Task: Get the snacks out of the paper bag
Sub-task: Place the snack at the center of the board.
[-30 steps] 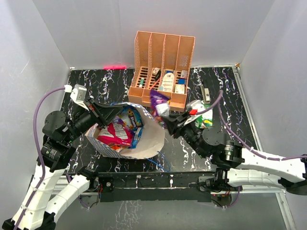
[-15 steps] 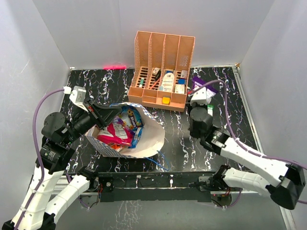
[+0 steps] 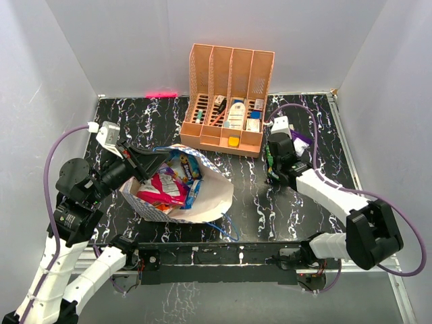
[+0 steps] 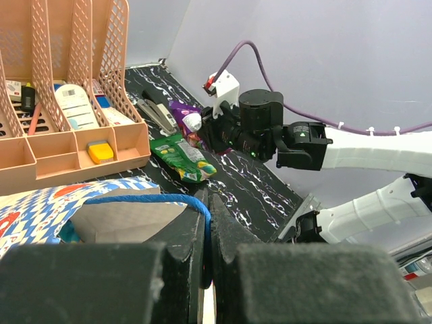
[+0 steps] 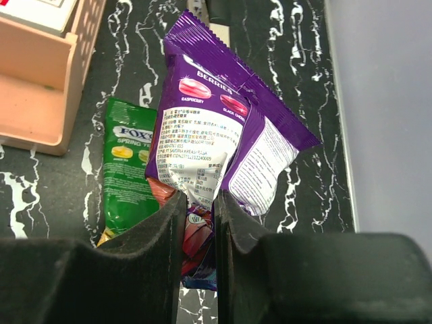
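Top view: the paper bag (image 3: 214,197) lies on its side on the black marbled table (image 3: 155,113), mouth open toward the camera. Inside it are several snacks: a pink packet (image 3: 160,185), a blue packet (image 3: 187,166) and others I cannot sort out. The left gripper (image 3: 159,157) sits at the bag's upper rim. Behind stands the orange organizer (image 3: 231,74), four slots, small bottles and boxes in them. The right gripper (image 3: 273,164) is above the table right of the organizer, with a purple packet (image 3: 302,140) just beside that arm's wrist. Left wrist view: the left claw is pressed together, pinching the bag's rim where the blue string handle (image 4: 135,200) meets it. A green packet (image 4: 183,156) lies flat on the table outside the bag, near the organizer's right end. Right wrist view: the right claw pinches the lower edge of the purple packet, which overlaps the green packet's edge. Whether the purple packet rests on the table I cannot tell. The purple packet's reddish lower part shows beneath, between the fingers.
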`<state>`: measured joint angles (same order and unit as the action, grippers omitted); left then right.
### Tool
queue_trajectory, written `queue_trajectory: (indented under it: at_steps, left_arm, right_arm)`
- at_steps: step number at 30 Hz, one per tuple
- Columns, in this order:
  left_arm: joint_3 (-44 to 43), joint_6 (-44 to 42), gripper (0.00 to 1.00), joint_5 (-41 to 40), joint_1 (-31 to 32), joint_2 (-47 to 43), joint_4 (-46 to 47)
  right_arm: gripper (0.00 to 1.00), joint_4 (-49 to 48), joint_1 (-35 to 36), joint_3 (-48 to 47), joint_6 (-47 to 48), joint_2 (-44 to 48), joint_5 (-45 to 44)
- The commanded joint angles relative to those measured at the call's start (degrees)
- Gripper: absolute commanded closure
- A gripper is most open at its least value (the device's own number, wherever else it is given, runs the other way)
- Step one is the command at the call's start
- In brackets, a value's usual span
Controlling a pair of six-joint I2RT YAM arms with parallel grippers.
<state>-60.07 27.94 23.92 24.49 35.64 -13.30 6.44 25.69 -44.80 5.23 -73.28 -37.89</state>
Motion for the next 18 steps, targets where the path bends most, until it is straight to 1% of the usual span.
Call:
queue_trajectory:
  at_steps: [1, 4, 7, 11, 12, 13, 16, 18]
  left_arm:
    - [-2.8, -0.7, 1.0, 1.0, 0.2, -0.9, 2.7]
    - [-3.0, -1.2, 1.0, 1.1, 0.2, -0.8, 2.8]
    - [-3.6, -1.8, 1.0, 1.2, 0.2, -0.7, 2.1]
    - [-3.7, -2.2, 1.0, 0.2, 0.2, -1.3, 1.2]
    - [-3.4, -2.2, 1.0, 0.1, 0.2, -1.6, 1.4]
    - [-3.1, -2.0, 1.0, 0.0, 0.2, -1.7, 1.7]
    - [-2.6, -1.7, 1.0, 0.1, 0.2, -1.8, 2.3]
    - [-2.9, -1.9, 1.0, 0.4, 0.2, -1.4, 2.0]
  right_arm:
    - [0.93, -5.6, -0.8, -0.6, -0.6, -1.7, 2.8]
    - [0.93, -5.7, -1.5, -1.3, -0.9, -5.4, 3.3]
    - [0.93, -2.9, -1.9, -3.0, -1.9, -8.1, 4.2]
    - [0.92, -1.1, -2.1, -2.8, -3.4, -9.3, 4.2]
    - [0.89, -0.8, -2.0, -2.7, -4.1, -9.4, 5.2]
    - [0.83, -0.5, -2.0, -2.9, -4.8, -9.4, 6.6]
    - [0.6, 2.6, -2.0, -4.3, -7.9, -9.4, 10.2]
    - [0.49, 5.3, -2.1, -5.6, -10.0, -8.9, 11.9]
